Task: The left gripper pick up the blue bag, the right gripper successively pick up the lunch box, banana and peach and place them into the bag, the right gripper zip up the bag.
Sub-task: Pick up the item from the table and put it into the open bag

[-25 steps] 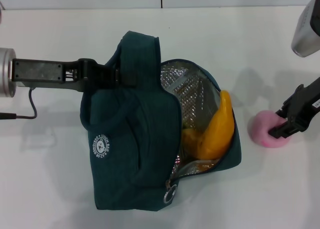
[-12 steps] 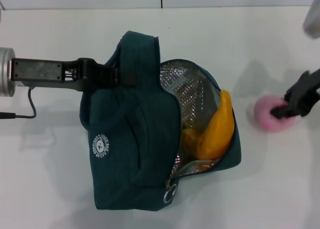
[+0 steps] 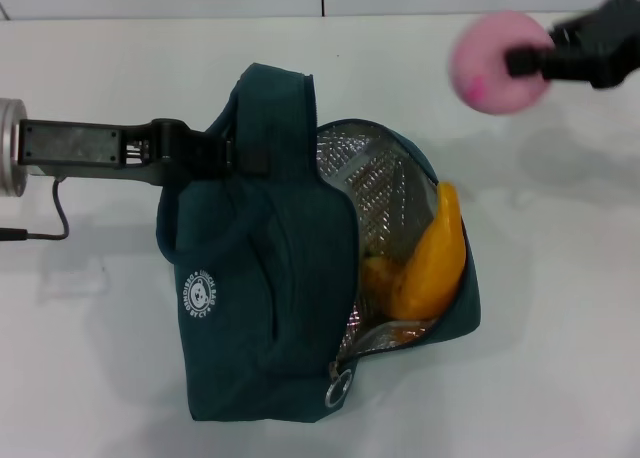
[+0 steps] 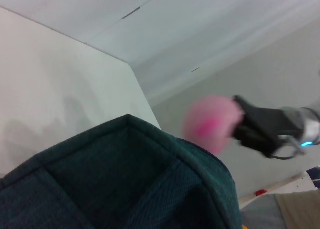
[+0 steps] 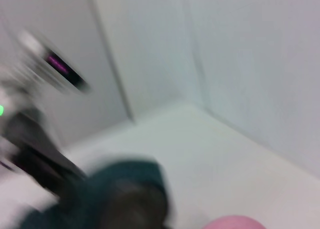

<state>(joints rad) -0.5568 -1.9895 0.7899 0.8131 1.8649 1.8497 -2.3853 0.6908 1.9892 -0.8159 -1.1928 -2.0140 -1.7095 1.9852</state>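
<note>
1. The right gripper [image 3: 525,60], a black two-fingered claw, is clamped on the peach [image 3: 497,61] and carries it in the air above the far right part of the white table [image 3: 560,358], well apart from the bag
2. The left gripper [image 3: 240,156] reaches in from the table's left edge and is closed on the far rim of the blue bag [image 3: 270,308], holding the mouth up and open
3. The bag lies near the middle of the table, its silver-lined opening facing the right edge; the ring zip pull [image 3: 340,388] hangs at the near end of the opening
4. To do this step well, the peach likely needs to travel over the open mouth, come down into the foil-lined gap at the far side of the opening, and be let go only once it is below the rim
5. The banana [image 3: 432,254] already fills much of the opening, leaning against its right wall, so free room is tight; it may block the peach or make it roll out
6. The lunch box cannot be made out inside the bag
7. Nothing else stands between the peach and the bag
</note>
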